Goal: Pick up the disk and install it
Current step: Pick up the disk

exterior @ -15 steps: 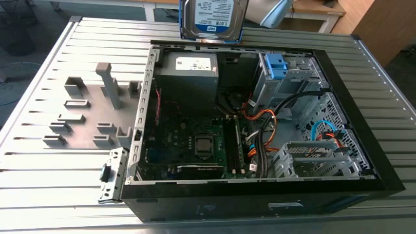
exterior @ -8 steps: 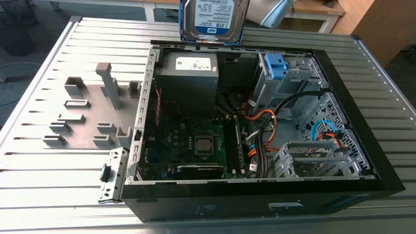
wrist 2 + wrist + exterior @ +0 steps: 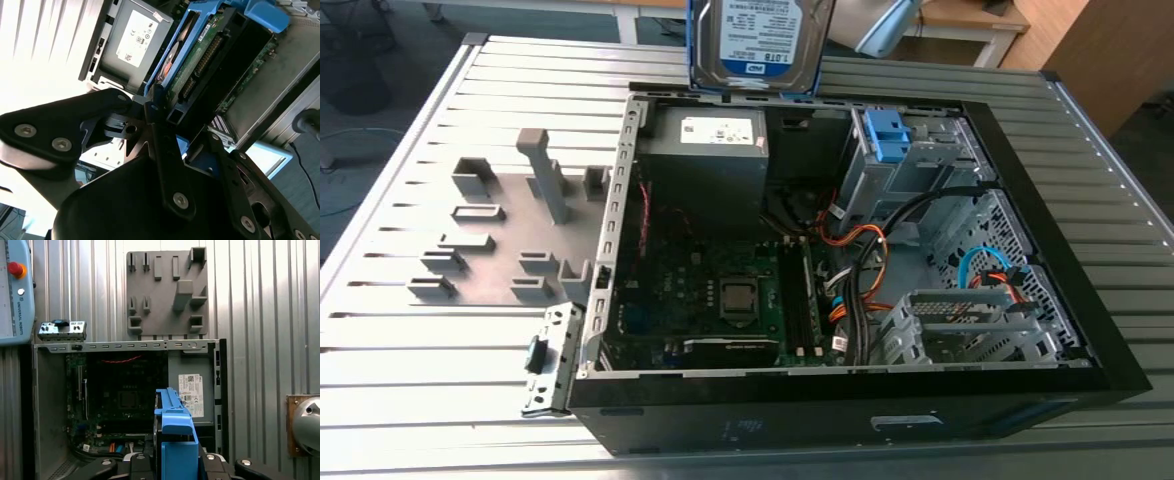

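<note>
disk (image 3: pixel 758 45) clamped in gripper (image 3: pixel 181 122), hanging on edge above the far wall of the open case (image 3: pixel 1114 345).
long axis looks vertical, straight out of the jaws; drive cage (image 3: pixel 907 165) lies below, toward the exterior view's right. second wrist view shows fingers (image 3: pixel 156 130) pinching the blue frame; exterior view shows the label face.

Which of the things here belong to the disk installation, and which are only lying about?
For the job: the disk, held by the gripper; the open computer case.
Lying about: the grey holder plate; the small metal bracket; the pendant.
</note>
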`<state>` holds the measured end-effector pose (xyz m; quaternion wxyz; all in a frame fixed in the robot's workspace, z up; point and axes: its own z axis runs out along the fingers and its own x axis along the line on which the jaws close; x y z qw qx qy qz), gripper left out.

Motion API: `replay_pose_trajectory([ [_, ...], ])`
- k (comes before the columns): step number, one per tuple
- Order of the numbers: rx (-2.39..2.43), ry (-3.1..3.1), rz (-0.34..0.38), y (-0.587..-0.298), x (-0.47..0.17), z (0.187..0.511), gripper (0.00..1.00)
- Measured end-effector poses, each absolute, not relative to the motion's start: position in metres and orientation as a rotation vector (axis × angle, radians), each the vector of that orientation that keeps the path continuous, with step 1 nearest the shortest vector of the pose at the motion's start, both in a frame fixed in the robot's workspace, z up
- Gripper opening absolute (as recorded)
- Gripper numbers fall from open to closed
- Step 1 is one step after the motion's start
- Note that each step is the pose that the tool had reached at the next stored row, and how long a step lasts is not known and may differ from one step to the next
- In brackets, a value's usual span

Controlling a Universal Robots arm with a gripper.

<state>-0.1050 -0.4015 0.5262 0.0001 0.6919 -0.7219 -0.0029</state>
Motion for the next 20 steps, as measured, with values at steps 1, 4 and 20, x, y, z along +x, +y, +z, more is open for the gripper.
replay_pose_trajectory([
  [1,2.174,-2.268,-0.009,-0.402,-0.105,0.526,0.36],
  [4,2.174,-2.268,-0.009,-0.405,-0.105,0.526,0.36],
  [20,2.174,-2.268,-0.009,-0.419,-0.105,0.526,0.36],
])
